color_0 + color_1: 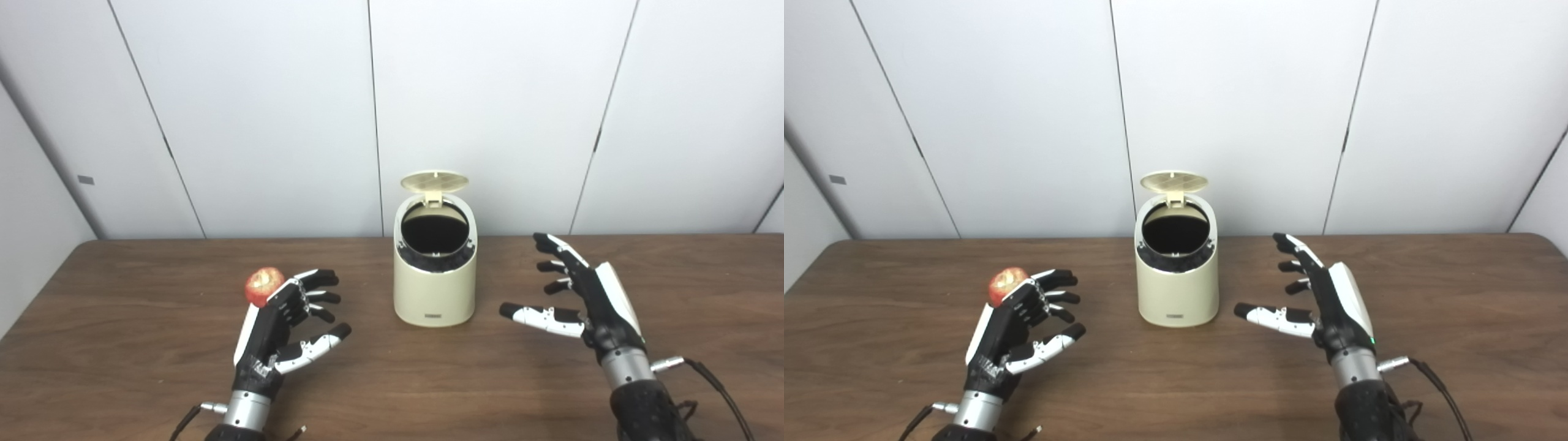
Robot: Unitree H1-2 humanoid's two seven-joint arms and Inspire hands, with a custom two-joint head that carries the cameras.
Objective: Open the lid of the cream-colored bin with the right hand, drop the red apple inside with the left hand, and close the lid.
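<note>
You are looking at the lid (434,181) standing open above the cream-colored bin (435,288), so step one is done. The red apple (264,285) is sitting on the counter (122,318) behind your left hand (275,331), ungrasped. Both the left and the right hand (582,294) are holding their fingers spread, empty.
</note>
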